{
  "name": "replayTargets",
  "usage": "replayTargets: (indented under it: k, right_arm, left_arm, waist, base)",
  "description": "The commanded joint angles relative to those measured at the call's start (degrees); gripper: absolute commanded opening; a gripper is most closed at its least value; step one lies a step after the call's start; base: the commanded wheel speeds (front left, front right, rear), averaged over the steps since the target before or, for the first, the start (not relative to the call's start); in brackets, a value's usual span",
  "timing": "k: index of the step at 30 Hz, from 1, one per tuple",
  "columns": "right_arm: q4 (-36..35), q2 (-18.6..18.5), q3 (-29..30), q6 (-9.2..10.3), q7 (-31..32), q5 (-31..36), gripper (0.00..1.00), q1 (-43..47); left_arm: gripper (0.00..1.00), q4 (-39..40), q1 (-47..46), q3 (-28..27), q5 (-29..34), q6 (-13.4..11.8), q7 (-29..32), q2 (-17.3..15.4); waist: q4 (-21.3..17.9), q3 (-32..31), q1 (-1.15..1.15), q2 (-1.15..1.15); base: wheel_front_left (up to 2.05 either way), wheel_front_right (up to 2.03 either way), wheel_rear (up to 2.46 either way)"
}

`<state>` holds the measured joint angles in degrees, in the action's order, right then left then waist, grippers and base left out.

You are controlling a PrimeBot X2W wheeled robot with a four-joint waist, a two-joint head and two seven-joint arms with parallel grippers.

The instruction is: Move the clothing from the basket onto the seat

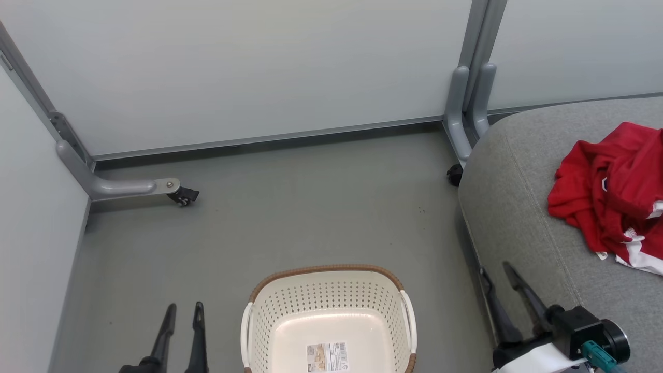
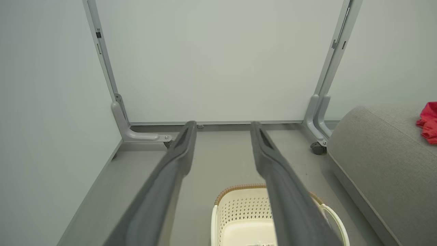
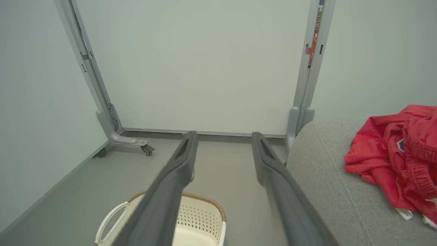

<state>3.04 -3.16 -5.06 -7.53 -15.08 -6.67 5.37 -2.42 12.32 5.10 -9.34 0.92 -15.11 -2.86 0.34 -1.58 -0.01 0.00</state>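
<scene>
The cream basket with a brown rim stands on the floor at the bottom centre, holding nothing but a paper label. The red clothing with white trim lies crumpled on the grey seat at the right. Left of the basket, my left gripper is open, fingers spread and nothing between them. My right gripper is open too, at the seat's left edge, clear of the clothing. The wrist views show the basket, the seat and the clothing beyond parted fingers.
Pale partition panels close off the back and left, standing on grey metal feet with castors. Grey floor stretches between the panels, the basket and the seat.
</scene>
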Motion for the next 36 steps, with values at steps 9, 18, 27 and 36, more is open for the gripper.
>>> replayTargets:
  k: [9,18,27,36]
  right_arm:
    - [1.77,-0.24,0.26,0.00,1.35,-7.96,0.00,-0.66]
    - [2.97,-0.78,0.90,0.01,3.23,-18.13,0.00,-2.20]
    - [3.96,-1.15,1.61,0.01,5.04,-27.35,0.00,-3.47]
    - [4.83,-1.41,2.37,0.02,6.78,-35.63,0.00,-4.60]
  left_arm:
    - [0.00,-1.72,-1.35,-0.23,-7.88,0.41,1.35,-0.41]
    - [0.00,-3.16,-3.65,-0.88,-17.71,1.24,3.25,-0.96]
    - [0.00,-4.43,-5.70,-1.57,-26.68,1.99,5.07,-1.37]
    - [0.00,-5.39,-7.53,-2.33,-34.68,2.65,6.79,-1.66]
  waist:
    - [-0.02,0.10,0.01,0.00]
    - [-0.04,0.22,0.01,0.00]
    - [-0.07,0.34,0.01,0.00]
    - [-0.09,0.47,0.01,0.00]
  base:
    - [0.00,0.00,0.00]
    - [0.00,0.00,0.00]
    - [0.00,0.00,0.00]
    - [0.00,0.00,0.00]
